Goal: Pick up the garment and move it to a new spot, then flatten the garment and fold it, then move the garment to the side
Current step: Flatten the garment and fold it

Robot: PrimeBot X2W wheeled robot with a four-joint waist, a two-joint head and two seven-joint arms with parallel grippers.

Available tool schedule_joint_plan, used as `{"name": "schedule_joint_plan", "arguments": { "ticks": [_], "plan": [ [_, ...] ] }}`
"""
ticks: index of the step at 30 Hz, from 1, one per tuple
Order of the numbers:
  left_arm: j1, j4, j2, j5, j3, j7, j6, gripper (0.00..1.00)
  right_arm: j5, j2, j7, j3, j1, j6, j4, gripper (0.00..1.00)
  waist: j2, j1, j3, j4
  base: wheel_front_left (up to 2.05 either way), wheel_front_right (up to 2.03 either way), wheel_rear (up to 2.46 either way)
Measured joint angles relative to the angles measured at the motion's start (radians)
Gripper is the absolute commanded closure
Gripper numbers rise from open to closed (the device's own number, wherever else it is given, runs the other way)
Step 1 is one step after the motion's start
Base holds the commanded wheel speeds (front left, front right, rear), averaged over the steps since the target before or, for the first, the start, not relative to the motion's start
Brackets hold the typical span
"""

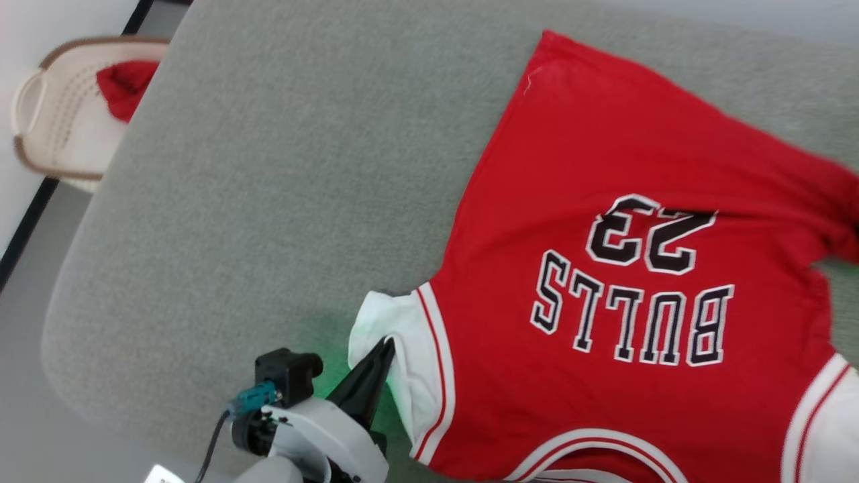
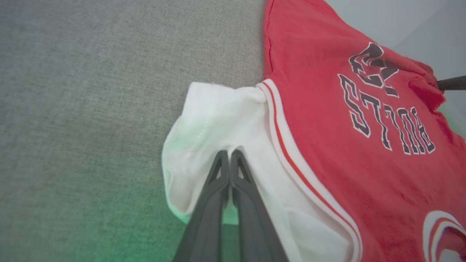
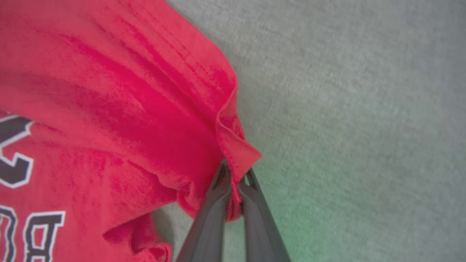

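Garment (image 1: 604, 201) reads BULLS 23; left hand (image 2: 229, 154) clamps sleeve, right hand (image 3: 235, 171) clamps red edge.

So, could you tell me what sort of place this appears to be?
Probably an indoor laundry-folding station: a red jersey lies spread on a grey padded surface, and a pale laundry basket holding a red cloth stands beside it.

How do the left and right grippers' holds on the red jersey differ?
The left gripper holds the red-and-white jersey by its white sleeve, fairly smooth; the right gripper by a red edge, bunched and folded. Both are shut on fabric over the grey upholstered surface.
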Motion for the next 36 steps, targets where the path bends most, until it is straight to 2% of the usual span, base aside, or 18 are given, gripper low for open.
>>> {"name": "schedule_joint_plan", "arguments": {
  "ticks": [5, 10, 20, 26, 27, 28, 29, 30, 36],
  "plan": [
    [0.024, -0.013, 0.028, -0.001, 0.001, 0.010, 0.014, 1.00, 0.048, -0.019, -0.021, -0.031, 0.164, 0.000, -0.100, 1.00, 0.0000, 0.0000, -0.043, -0.042, 0.00, 0.00, 0.00],
    [0.043, -0.026, 0.042, -0.007, -0.002, 0.022, 0.023, 1.00, 0.061, -0.010, -0.038, -0.086, 0.340, 0.000, -0.185, 1.00, 0.0000, 0.0000, -0.087, -0.074, 0.00, 0.00, 0.00],
    [0.073, -0.051, 0.063, -0.016, -0.006, 0.036, 0.040, 1.00, 0.030, 0.067, -0.036, -0.245, 0.618, 0.000, -0.308, 1.00, 0.0000, 0.0000, -0.151, -0.121, 0.00, 0.00, 0.00],
    [0.085, -0.054, 0.069, -0.018, -0.008, 0.040, 0.044, 1.00, -0.023, 0.139, -0.043, -0.313, 0.702, 0.000, -0.348, 1.00, -0.0001, 0.0000, -0.167, -0.137, 0.00, 0.00, 0.00],
    [0.085, -0.053, 0.069, -0.018, -0.009, 0.040, 0.044, 1.00, -0.031, 0.151, -0.045, -0.320, 0.708, 0.000, -0.350, 0.88, 0.0000, 0.0000, -0.169, -0.139, 0.00, 0.00, 0.00],
    [0.085, -0.053, 0.069, -0.018, -0.009, 0.041, 0.044, 1.00, -0.040, 0.160, -0.049, -0.325, 0.714, 0.000, -0.352, 0.70, 0.0000, 0.0000, -0.171, -0.141, 0.00, 0.00, 0.00],
    [0.085, -0.052, 0.069, -0.018, -0.010, 0.041, 0.044, 1.00, -0.046, 0.168, -0.053, -0.328, 0.716, 0.000, -0.352, 0.42, 0.0000, 0.0000, -0.173, -0.143, 0.00, 0.00, 0.00],
    [0.085, -0.051, 0.069, -0.018, -0.011, 0.041, 0.044, 1.00, -0.053, 0.174, -0.054, -0.330, 0.717, 0.000, -0.354, 0.00, 0.0000, 0.0000, -0.175, -0.144, 0.00, 0.00, 0.00],
    [0.085, -0.047, 0.071, -0.018, -0.013, 0.041, 0.044, 1.00, -0.085, 0.199, -0.056, -0.346, 0.732, 0.000, -0.393, 0.00, 0.0000, 0.0000, -0.183, -0.155, 0.00, 0.00, 0.00]
  ]
}}
